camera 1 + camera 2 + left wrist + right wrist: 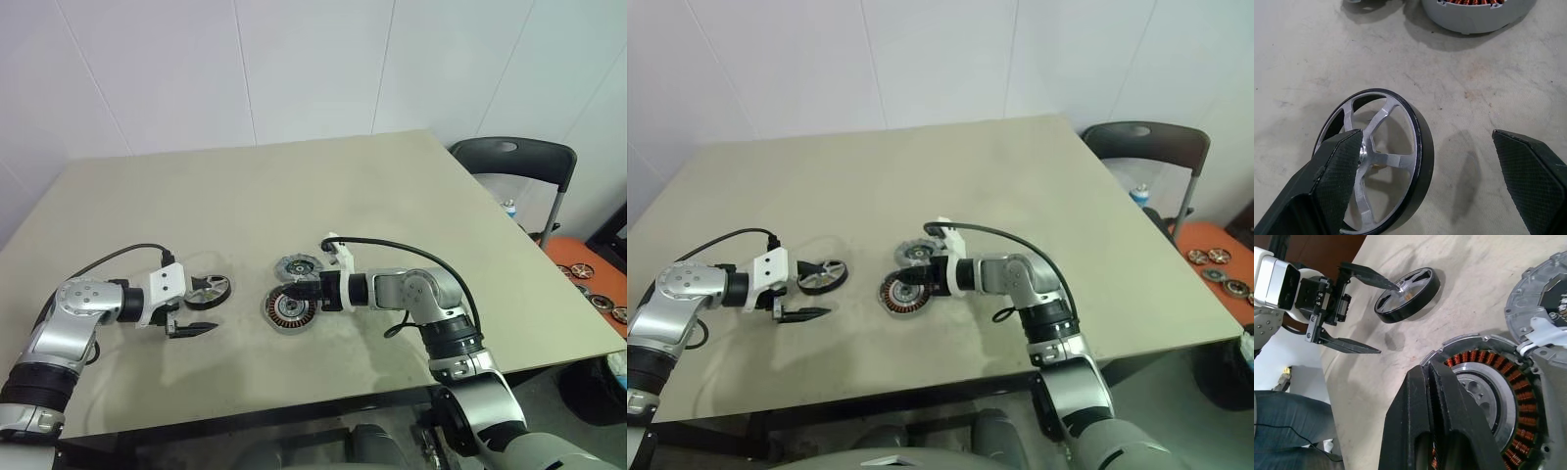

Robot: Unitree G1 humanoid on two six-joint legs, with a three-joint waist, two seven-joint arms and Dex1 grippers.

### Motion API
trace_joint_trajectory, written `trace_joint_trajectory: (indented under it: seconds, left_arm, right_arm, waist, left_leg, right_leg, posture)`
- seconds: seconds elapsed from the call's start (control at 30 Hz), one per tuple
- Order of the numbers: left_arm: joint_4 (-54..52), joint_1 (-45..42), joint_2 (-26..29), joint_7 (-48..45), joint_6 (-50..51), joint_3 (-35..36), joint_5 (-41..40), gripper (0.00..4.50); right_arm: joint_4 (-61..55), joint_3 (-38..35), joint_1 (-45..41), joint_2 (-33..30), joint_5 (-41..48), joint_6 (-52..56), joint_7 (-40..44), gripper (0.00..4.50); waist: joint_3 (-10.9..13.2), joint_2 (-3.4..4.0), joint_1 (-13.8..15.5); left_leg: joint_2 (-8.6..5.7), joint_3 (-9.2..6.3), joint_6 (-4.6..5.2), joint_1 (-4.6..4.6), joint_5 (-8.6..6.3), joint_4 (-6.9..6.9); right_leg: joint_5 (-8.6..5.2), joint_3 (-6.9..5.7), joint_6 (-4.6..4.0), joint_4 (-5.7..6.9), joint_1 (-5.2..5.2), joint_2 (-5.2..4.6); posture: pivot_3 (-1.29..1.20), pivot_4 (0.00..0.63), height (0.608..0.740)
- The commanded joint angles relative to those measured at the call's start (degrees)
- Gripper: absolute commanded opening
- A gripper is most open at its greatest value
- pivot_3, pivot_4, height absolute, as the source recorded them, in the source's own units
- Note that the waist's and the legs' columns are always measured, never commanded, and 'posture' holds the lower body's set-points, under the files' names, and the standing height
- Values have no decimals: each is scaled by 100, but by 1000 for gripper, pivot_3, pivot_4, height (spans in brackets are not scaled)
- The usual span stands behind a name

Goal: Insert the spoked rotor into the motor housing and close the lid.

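Beige table (294, 196) w/ worn, scuffed top, set against white panelled wall; black chair (514, 162) at far right corner. Spoked rotor (208, 290) lies on table at left. Left gripper (196, 311) fingers wide apart: one tip over rotor hub, other beside rim, nothing clamped. Motor housing (289, 309) centre table, copper windings exposed; lid (297, 266) just behind it. Right gripper (290, 289) fingers pressed together, over housing.
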Motion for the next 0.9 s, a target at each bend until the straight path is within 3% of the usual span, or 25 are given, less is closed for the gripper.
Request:
trace_joint_trajectory:
  seconds: [0.03, 0.13, 0.3, 0.8, 0.9]
  left_arm:
    - [88, 42, 123, -29, -215, -78, 199, 4499]
    - [170, 69, 152, -31, -355, -89, 294, 3919]
    - [232, 47, 134, 107, -528, -85, 419, 2380]
    - [422, 25, 101, 142, -777, -71, 465, 2380]
    - [425, 17, 85, 128, -793, -53, 430, 1845]
  right_arm:
    - [-117, -100, -78, 36, 35, -76, 1, 146]
    - [-74, -91, -96, 42, 13, -95, -8, 0]
    - [-69, -79, -89, 48, -7, -93, -7, 0]
    - [-16, -118, -58, 58, -71, -141, -71, 0]
    - [-25, -103, -41, 95, -80, -142, -109, 0]
  waist:
    - [0, 0, 0]
    - [-1, 1, 1]
    - [-3, 1, 2]
    - [-7, 1, 3]
    - [-8, 1, 3]
  left_leg:
    - [0, 0, 0, 0, 0, 0]
    - [0, 0, 0, 0, 0, 0]
    - [0, 0, 0, 2, 0, 1]
    - [0, 0, 0, 9, 1, 7]
    - [0, 0, 0, 10, 1, 8]
  right_leg:
    - [0, 0, 0, 0, 0, 0]
    - [0, 0, 0, 0, 0, 0]
    - [0, 0, 0, 1, 3, 0]
    - [0, 0, 0, 19, 4, 0]
    - [0, 0, 0, 22, 4, 0]
  posture:
    - [0, 0, 740]
    - [0, 0, 740]
    - [0, 0, 740]
    - [0, 0, 740]
    - [0, 0, 740]
